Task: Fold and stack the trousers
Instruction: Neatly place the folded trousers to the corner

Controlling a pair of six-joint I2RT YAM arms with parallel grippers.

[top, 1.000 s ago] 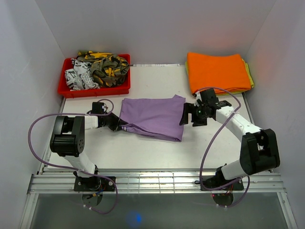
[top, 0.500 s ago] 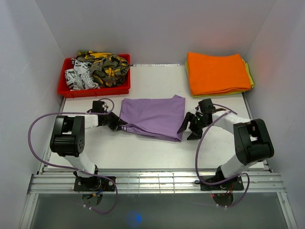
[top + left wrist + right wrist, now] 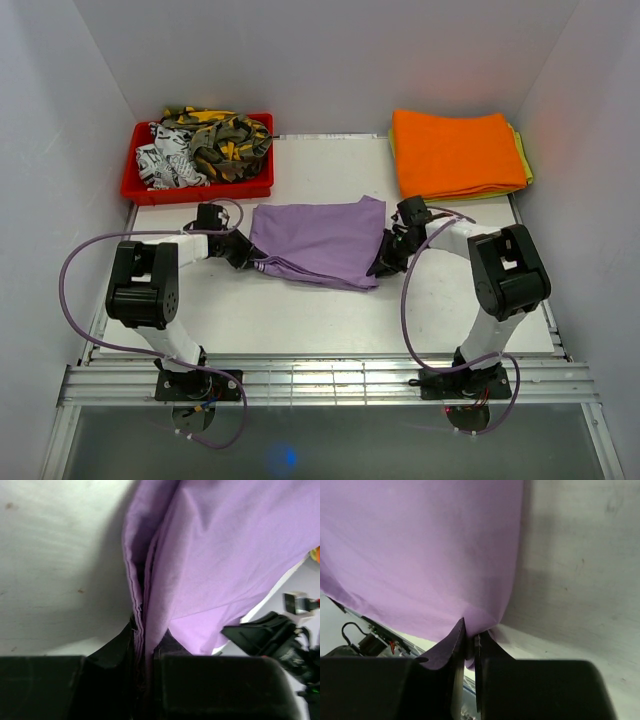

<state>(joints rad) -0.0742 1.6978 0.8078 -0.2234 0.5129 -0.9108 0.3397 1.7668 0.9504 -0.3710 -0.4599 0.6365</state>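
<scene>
The folded lilac-purple thin-fabric trousers (image 3: 320, 240), lying mid-frame, are pinched at opposite ends by the left gripper (image 3: 249, 262) and right gripper (image 3: 386, 262); the right's thin corner hold could be lost if the cloth is pulled taut.

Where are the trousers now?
Top view: the trousers lie folded mid-table, left end pinched by the left gripper, right end by the right gripper, nearer than the red bin.
</scene>
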